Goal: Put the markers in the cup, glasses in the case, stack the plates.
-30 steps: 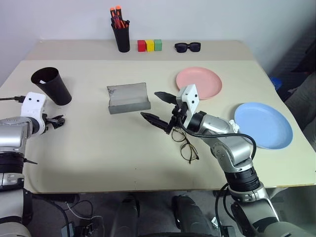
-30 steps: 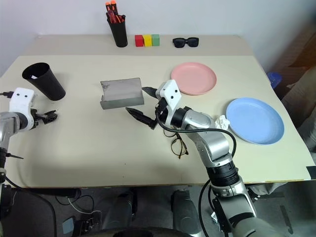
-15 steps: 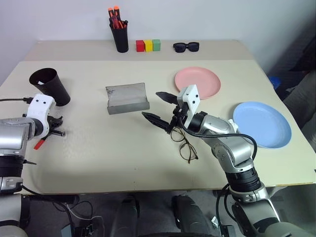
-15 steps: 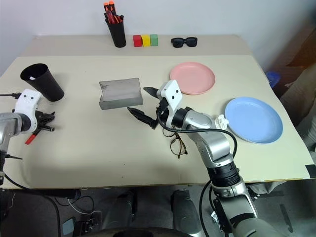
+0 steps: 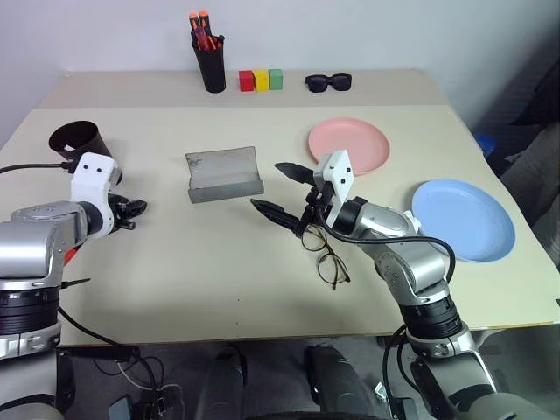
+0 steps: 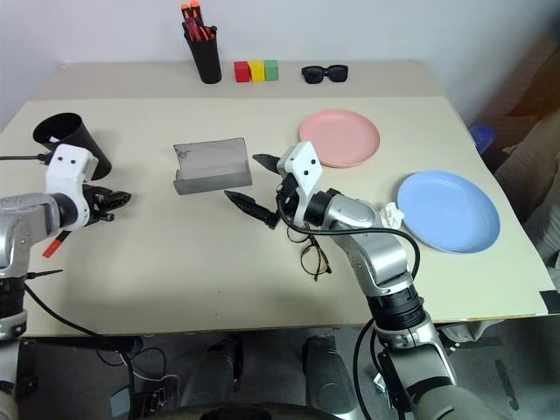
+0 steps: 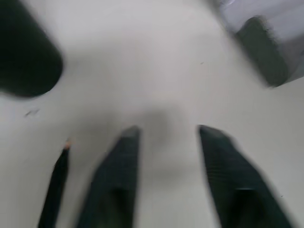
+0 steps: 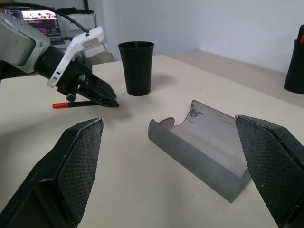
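A black marker with a red end (image 8: pixel 80 103) lies on the table beside my left gripper (image 5: pixel 131 213), outside its fingers (image 7: pixel 116 180). That gripper is open over bare table with nothing between its fingers. The dark cup (image 5: pixel 79 144) stands upright just behind it. The grey case (image 5: pixel 224 173) lies open mid-table. My right gripper (image 5: pixel 267 185) hovers open and empty between the case and the wire-framed glasses (image 5: pixel 328 254), which lie flat on the table. The pink plate (image 5: pixel 348 146) and the blue plate (image 5: pixel 462 219) sit apart on the right.
At the back edge stand a black pen holder (image 5: pixel 210 61) with orange-capped markers, three coloured blocks (image 5: pixel 260 80) and black sunglasses (image 5: pixel 330 82). Bare tabletop stretches along the front between the two arms.
My left gripper has swung right, away from the table's left edge, closing and then opening again. The red-ended marker stays on the table by the forearm. The right arm has not moved.
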Motion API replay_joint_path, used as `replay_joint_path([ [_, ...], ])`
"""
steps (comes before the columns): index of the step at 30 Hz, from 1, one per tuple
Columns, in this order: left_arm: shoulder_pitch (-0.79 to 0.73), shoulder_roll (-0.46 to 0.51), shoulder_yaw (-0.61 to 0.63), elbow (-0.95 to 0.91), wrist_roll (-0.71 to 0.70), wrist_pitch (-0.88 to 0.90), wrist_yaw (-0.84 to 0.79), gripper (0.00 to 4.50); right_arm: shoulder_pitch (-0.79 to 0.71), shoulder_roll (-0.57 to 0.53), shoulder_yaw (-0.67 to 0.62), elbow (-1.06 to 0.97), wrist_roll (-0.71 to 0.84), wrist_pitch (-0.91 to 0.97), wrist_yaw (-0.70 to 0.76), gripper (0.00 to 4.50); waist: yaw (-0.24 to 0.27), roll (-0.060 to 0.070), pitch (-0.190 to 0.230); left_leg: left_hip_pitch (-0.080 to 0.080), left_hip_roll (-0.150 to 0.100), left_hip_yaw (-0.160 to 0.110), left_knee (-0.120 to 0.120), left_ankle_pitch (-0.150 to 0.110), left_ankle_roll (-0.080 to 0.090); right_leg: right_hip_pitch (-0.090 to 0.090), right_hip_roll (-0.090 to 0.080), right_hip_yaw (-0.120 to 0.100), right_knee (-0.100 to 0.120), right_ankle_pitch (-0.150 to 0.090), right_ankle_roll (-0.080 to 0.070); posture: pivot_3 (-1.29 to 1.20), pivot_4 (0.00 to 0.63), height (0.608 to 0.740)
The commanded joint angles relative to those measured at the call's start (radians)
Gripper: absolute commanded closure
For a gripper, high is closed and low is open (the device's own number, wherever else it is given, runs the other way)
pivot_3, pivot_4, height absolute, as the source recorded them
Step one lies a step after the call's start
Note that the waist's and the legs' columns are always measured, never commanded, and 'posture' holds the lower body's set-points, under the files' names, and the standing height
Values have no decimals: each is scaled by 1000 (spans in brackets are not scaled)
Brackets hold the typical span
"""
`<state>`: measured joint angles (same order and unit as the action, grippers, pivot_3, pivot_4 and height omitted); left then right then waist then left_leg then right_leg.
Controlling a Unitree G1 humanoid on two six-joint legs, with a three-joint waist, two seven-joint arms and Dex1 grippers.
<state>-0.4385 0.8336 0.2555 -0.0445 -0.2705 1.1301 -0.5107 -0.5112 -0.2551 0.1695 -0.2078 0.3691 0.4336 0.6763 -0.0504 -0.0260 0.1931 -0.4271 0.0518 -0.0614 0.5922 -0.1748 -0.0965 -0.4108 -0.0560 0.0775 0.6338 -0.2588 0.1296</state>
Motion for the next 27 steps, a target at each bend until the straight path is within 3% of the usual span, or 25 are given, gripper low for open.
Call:
replay_joint_path([
  [1, 20, 64, 81, 66, 6, -21, -8, 1249, -16, 2, -6, -14, 1, -17, 5, 0, 1, 0, 0, 0, 0, 0, 0, 0, 0, 0, 0, 0, 0, -1, -1, 0, 150, 740],
  [10, 69, 130, 147, 260, -21, -62, -68, 1249, -10, 4, -4, -17, 0, -15, 5, 0, 6, 0, 0, 0, 0, 0, 0, 0, 0, 0, 0, 0, 0, -2, -3, 0, 150, 740],
  [18, 125, 128, 109, 257, -40, -57, -129, 1249, -9, -34, -7, -52, 30, 22, 55, 0, 6, 0, 0, 0, 0, 0, 0, 0, 0, 0, 0, 0, 0, -2, -3, 0, 150, 740],
  [21, 119, 119, 118, 258, -42, -56, -126, 2463, -6, -46, -6, -58, 37, 31, 71, 0, 6, 0, 0, 0, 0, 0, 0, 0, 0, 0, -1, 0, 0, -2, -3, 0, 150, 740],
  [25, 118, 104, 122, 222, -51, -45, -116, 4444, -4, -52, -7, -60, 38, 37, 79, 0, 7, 0, 0, 0, 0, 0, 0, 0, 0, 0, -1, 0, 0, -2, -3, 0, 150, 740],
  [27, 115, 86, 131, 173, -56, -68, -101, 4444, -3, -54, -6, -60, 39, 40, 84, 0, 9, 0, 0, 0, 0, 0, 0, 0, 0, 0, -1, 0, 0, -2, -3, 0, 150, 740],
])
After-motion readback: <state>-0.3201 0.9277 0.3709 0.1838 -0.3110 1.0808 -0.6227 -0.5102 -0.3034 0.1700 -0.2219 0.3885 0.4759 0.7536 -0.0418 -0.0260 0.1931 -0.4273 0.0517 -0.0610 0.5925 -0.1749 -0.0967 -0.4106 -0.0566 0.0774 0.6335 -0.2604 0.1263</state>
